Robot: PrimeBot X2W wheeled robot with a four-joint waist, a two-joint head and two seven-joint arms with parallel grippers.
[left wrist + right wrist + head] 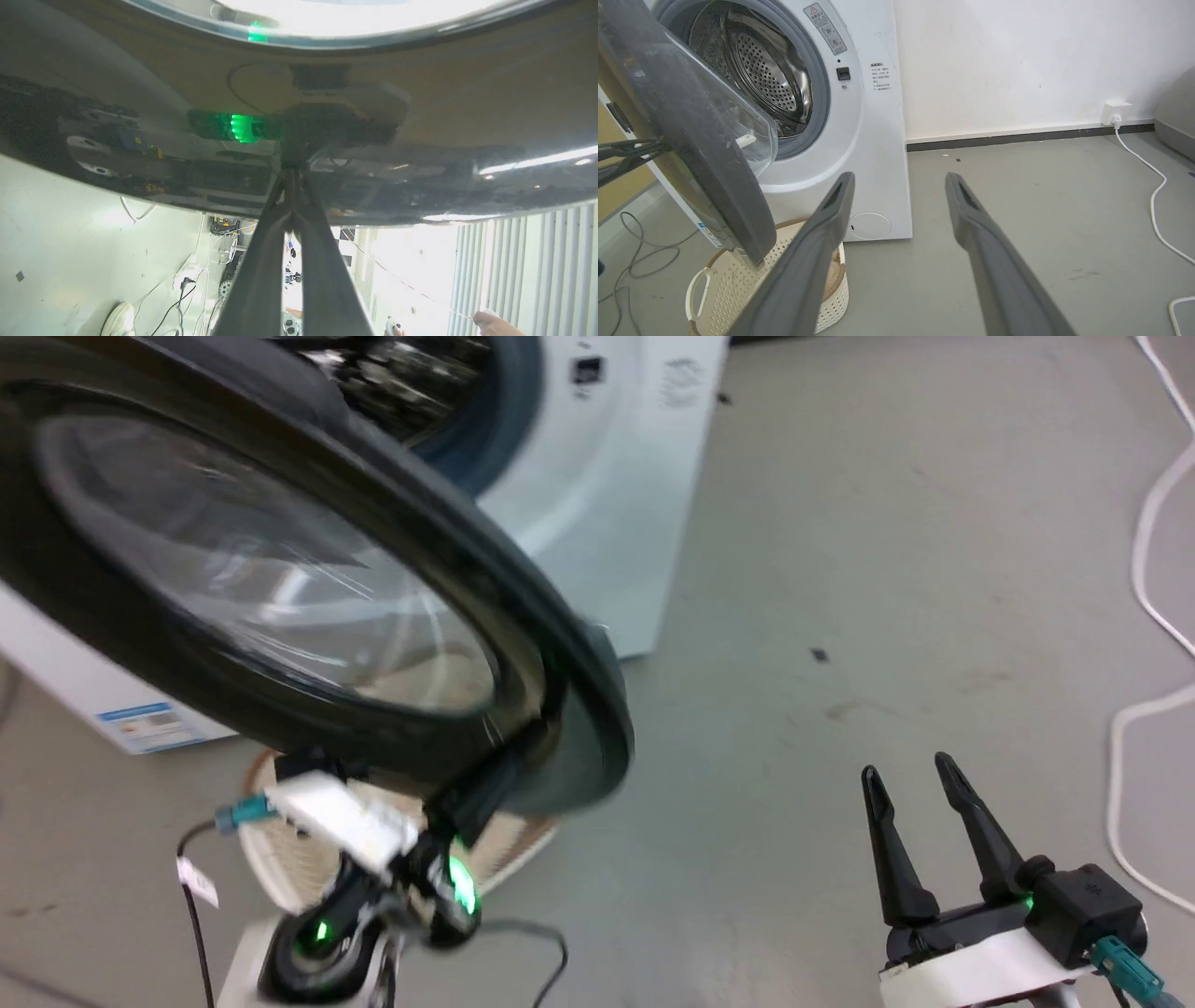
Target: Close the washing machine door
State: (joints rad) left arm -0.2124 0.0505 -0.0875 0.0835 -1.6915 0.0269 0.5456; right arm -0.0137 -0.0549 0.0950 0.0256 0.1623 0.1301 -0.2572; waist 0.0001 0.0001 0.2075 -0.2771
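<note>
Large round black-rimmed, glass-bowled washing machine door [523, 588] standing half open across ten o'clock of the head view, big white front-loading washing machine [607, 523] behind at twelve, left gripper [518, 751] at seven, dark fingers pinched together, tips against the door's rim, right gripper [906, 767] at four, fingers spread, empty, over grey floor [840, 569]

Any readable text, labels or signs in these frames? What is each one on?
No text reads clearly.
Grey sticker on the washing machine: red warning triangle, print too small.
Printed block on its front panel: too small.
Blue sticker low on the machine: blurred.
White cable tag: blurred.
</note>
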